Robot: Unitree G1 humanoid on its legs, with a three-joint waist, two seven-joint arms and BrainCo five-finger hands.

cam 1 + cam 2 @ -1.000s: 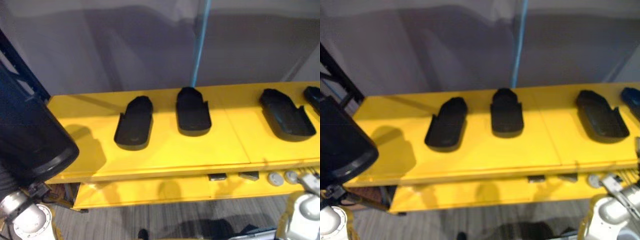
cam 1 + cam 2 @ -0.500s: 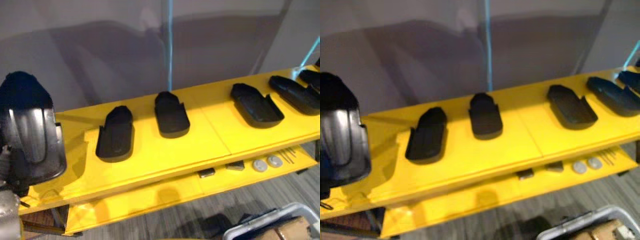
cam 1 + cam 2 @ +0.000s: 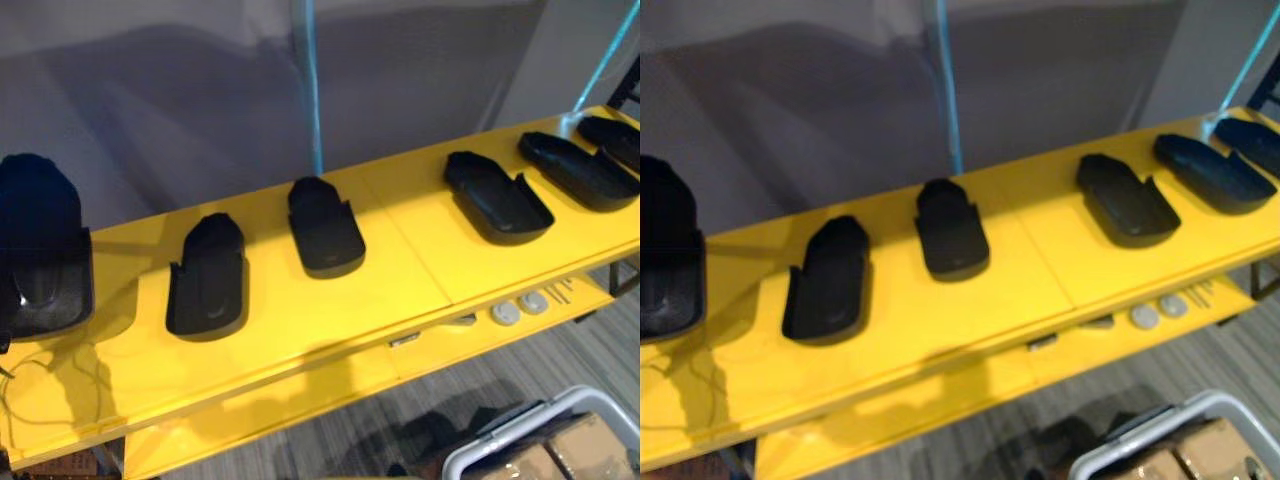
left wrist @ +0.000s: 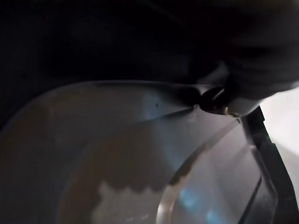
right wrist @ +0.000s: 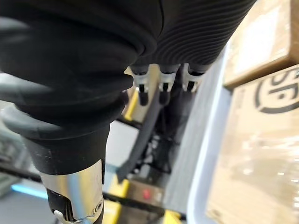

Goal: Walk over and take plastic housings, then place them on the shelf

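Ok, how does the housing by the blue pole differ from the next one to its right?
The pole-side housing lies square to the yellow shelf, left of the panel seam; the right-hand housing sits skewed, narrow end swung leftward, right of that seam. Both are black, hollow side up, narrow end toward the wall.

Readable text: "SF" in a cut-off round black mark [image 5: 276, 94] printed on a cardboard box [image 5: 252, 158]

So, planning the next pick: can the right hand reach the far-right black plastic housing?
Probably not yet: the right hand hangs low beside the cardboard boxes, while that black plastic housing lies up on the yellow shelf.
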